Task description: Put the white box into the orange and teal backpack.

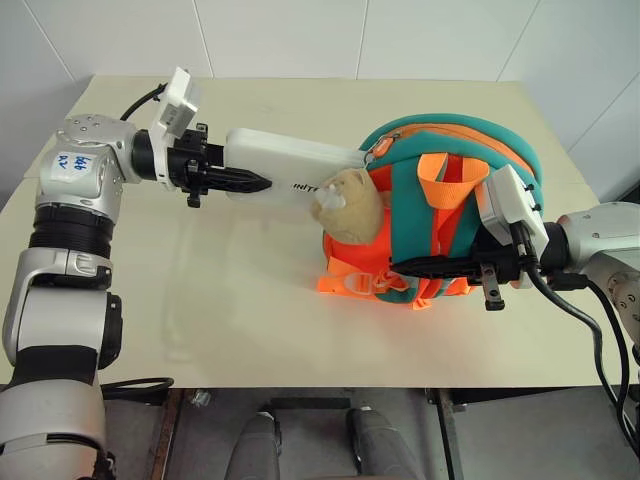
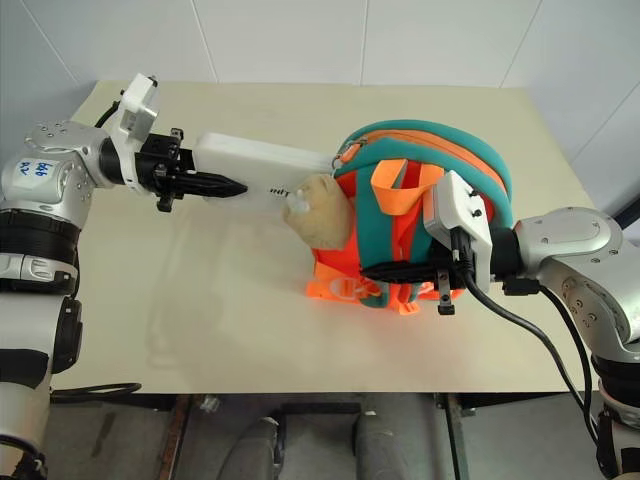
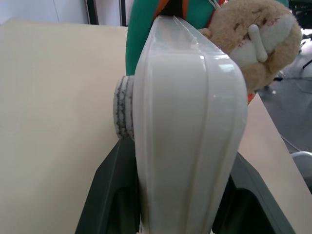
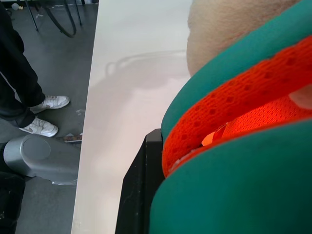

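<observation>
This looks like a robotics lab or test room. A plain cream bench (image 1: 300, 340) with a bare top stands against a wall of large white panels (image 1: 280, 35) with thin seams. The floor (image 4: 53, 58) is smooth grey. Black cables (image 1: 600, 340) trail off the bench edge. In the right wrist view, a person (image 4: 17, 78) in dark trousers and white sneakers stands beside the bench, with thin black chair or stand legs (image 4: 53, 19) behind.

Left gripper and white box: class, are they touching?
Touching. In the left wrist view, the left gripper's black fingers press both sides of the white box.
</observation>
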Robot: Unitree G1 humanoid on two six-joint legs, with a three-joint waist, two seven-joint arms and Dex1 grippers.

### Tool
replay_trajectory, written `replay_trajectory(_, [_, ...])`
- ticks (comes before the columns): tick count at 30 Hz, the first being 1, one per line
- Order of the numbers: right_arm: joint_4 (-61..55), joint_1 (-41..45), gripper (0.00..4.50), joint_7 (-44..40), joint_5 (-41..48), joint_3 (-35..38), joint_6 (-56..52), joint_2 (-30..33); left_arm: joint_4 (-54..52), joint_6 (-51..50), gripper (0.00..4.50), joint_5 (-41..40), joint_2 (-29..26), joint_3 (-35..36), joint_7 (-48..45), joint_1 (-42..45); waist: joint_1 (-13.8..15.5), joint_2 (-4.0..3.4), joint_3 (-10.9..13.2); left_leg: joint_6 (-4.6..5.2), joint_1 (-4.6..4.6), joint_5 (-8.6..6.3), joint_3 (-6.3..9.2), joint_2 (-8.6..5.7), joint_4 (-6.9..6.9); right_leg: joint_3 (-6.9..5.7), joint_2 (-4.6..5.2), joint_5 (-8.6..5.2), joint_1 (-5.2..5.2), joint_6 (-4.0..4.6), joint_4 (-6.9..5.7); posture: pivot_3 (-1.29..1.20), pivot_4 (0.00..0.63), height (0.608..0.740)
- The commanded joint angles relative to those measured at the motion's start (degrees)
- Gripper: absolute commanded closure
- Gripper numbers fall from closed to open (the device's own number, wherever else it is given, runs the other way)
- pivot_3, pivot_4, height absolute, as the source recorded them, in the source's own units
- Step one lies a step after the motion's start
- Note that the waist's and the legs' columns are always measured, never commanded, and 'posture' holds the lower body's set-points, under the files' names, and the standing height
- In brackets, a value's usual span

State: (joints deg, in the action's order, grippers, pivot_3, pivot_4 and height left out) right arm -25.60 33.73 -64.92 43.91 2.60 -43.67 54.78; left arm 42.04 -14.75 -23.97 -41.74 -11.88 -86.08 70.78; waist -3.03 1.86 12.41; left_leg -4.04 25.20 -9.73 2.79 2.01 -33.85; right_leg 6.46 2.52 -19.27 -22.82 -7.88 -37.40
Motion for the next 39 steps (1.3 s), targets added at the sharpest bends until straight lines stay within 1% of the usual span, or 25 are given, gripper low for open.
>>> replay_trajectory(1, [-0.2, 1.0, 4.50, -0.6, -1.1, -0.7, 1.9, -0.6, 1.9, 3.4, 3.23, 2.7, 3.6, -3.9, -6.4, 5.4, 0.2, 0.01, 0.0, 0.00, 0.00, 0.00, 0.00, -0.01, -0.03, 0.00, 0.00, 0.00, 0.01, 0.00, 0.00, 0.00, 0.150, 0.740])
replay_trajectory(5, [0.7, 1.9, 4.50, -1.1, -2.2, -2.0, 2.8, -1.6, 6.8, 3.7, 3.23, 6.4, 9.7, -4.2, -5.1, 9.0, 0.6, 0.01, 0.0, 0.01, 0.03, -0.01, 0.00, -0.10, -0.12, 0.05, 0.03, 0.01, 0.05, -0.05, 0.02, 0.00, 0.150, 0.740])
replay_trajectory(7, [1.0, 2.2, 4.50, -1.3, -2.4, -2.4, 3.0, -2.1, 9.4, 4.0, 3.23, 8.4, 12.6, -3.9, -2.0, 10.1, 0.6, 0.01, 0.0, 0.03, 0.04, -0.02, 0.00, -0.10, -0.12, 0.06, 0.03, -0.01, 0.04, -0.09, 0.01, 0.00, 0.150, 0.740])
replay_trajectory(11, [1.3, 2.3, 4.50, -1.7, -2.9, -2.9, 3.7, -2.7, 12.7, 3.7, 3.23, 12.1, 17.5, -3.7, 1.8, 10.7, 0.1, 0.01, 0.0, 0.10, 0.02, -0.06, 0.01, -0.09, -0.08, 0.07, 0.01, -0.06, 0.04, -0.14, 0.00, 0.00, 0.150, 0.740])
replay_trajectory(15, [2.0, 2.7, 4.50, -2.0, -3.6, -3.6, 4.3, -3.1, 16.4, 4.0, 3.23, 14.1, 23.4, -2.7, 5.5, 10.9, 0.2, 0.01, 0.0, 0.12, 0.02, -0.08, 0.01, -0.11, -0.12, 0.07, 0.03, -0.08, 0.06, -0.17, -0.01, 0.00, 0.150, 0.740])
replay_trajectory(20, [2.4, 3.2, 4.50, -2.2, -4.2, -4.1, 4.6, -3.7, 18.6, 6.1, 3.24, 16.9, 26.6, -1.9, 7.4, 10.4, -0.1, 0.00, 0.0, 0.12, -0.03, -0.08, 0.02, -0.13, -0.19, 0.10, 0.02, -0.06, 0.11, -0.19, -0.05, 0.00, 0.150, 0.740])
replay_trajectory(21, [2.5, 3.3, 4.50, -2.1, -4.3, -4.1, 4.7, -3.9, 18.8, 7.2, 2.89, 17.8, 27.1, -2.0, 8.8, 10.1, 0.0, 0.00, 0.0, 0.12, -0.05, -0.08, 0.02, -0.13, -0.19, 0.11, 0.02, -0.06, 0.12, -0.19, -0.07, 0.00, 0.150, 0.740])
replay_trajectory(22, [2.6, 3.4, 4.50, -2.0, -4.5, -4.1, 4.8, -4.1, 18.6, 6.5, 2.49, 19.2, 26.7, -2.9, 8.3, 10.0, 0.0, 0.00, 0.0, 0.12, -0.07, -0.08, 0.02, -0.13, -0.19, 0.10, 0.02, -0.06, 0.13, -0.19, -0.08, 0.00, 0.150, 0.740])
replay_trajectory(24, [2.5, 3.3, 4.50, -1.8, -4.7, -4.0, 4.8, -4.3, 17.5, 5.7, 1.98, 20.2, 25.6, -2.9, 7.3, 9.8, 0.0, 0.01, 0.0, 0.11, -0.07, -0.08, 0.03, -0.14, -0.19, 0.11, 0.02, -0.06, 0.15, -0.19, -0.09, 0.00, 0.150, 0.740])
replay_trajectory(25, [2.5, 3.2, 4.50, -1.7, -4.7, -3.8, 4.7, -4.4, 16.6, 5.1, 1.64, 19.9, 24.8, -2.1, 6.9, 9.7, -0.1, 0.00, 0.0, 0.11, -0.07, -0.08, 0.03, -0.14, -0.20, 0.11, 0.02, -0.05, 0.15, -0.20, -0.09, 0.00, 0.150, 0.740])
replay_trajectory(27, [2.3, 2.8, 4.50, -1.6, -4.7, -3.5, 4.7, -4.3, 13.5, 4.0, 1.08, 18.7, 22.1, -0.3, 5.3, 9.0, -0.3, 0.00, 0.0, 0.11, -0.07, -0.08, 0.02, -0.14, -0.19, 0.11, 0.02, -0.05, 0.14, -0.20, -0.09, 0.00, 0.150, 0.740])
replay_trajectory(30, [2.1, 2.4, 4.50, -1.4, -4.8, -3.3, 4.7, -4.3, 6.7, -0.3, 0.18, 16.9, 15.9, 1.7, 1.2, 6.6, -0.6, -0.02, 0.0, 0.11, -0.09, -0.08, 0.03, -0.11, -0.13, 0.11, -0.01, -0.06, 0.12, -0.19, -0.12, 0.00, 0.150, 0.740])
replay_trajectory(31, [2.2, 2.3, 4.50, -1.4, -4.8, -3.3, 4.8, -4.4, 3.5, -2.1, 0.03, 16.3, 13.0, 2.3, -0.5, 5.0, -0.7, -0.03, 0.0, 0.11, -0.11, -0.08, 0.03, -0.10, -0.10, 0.12, -0.01, -0.06, 0.11, -0.19, -0.14, 0.00, 0.150, 0.740])
replay_trajectory(34, [2.6, 2.5, 4.50, -1.5, -5.1, -3.6, 4.9, -4.7, -6.0, -7.4, 0.03, 14.0, 6.3, 4.2, -3.0, -0.1, -1.0, -0.04, 0.0, 0.10, -0.14, -0.07, 0.03, -0.07, -0.05, 0.11, -0.01, -0.09, 0.10, -0.15, -0.18, 0.00, 0.150, 0.740])
replay_trajectory(37, [3.1, 2.9, 4.50, -1.8, -5.6, -4.0, 5.2, -4.9, -16.2, -12.9, 0.03, 9.6, 1.6, 7.4, -2.7, -5.7, -0.4, -0.04, 0.0, 0.10, -0.09, -0.07, 0.06, -0.08, -0.12, 0.08, 0.02, -0.10, 0.11, -0.15, -0.20, 0.00, 0.150, 0.740])
replay_trajectory(39, [3.5, 3.2, 4.50, -2.1, -5.9, -4.2, 5.3, -5.1, -22.2, -16.2, 0.03, 6.4, -0.2, 9.5, -1.7, -8.9, 0.0, -0.04, 0.0, 0.10, -0.07, -0.07, 0.06, -0.08, -0.18, 0.07, 0.03, -0.10, 0.11, -0.15, -0.22, 0.00, 0.150, 0.740])
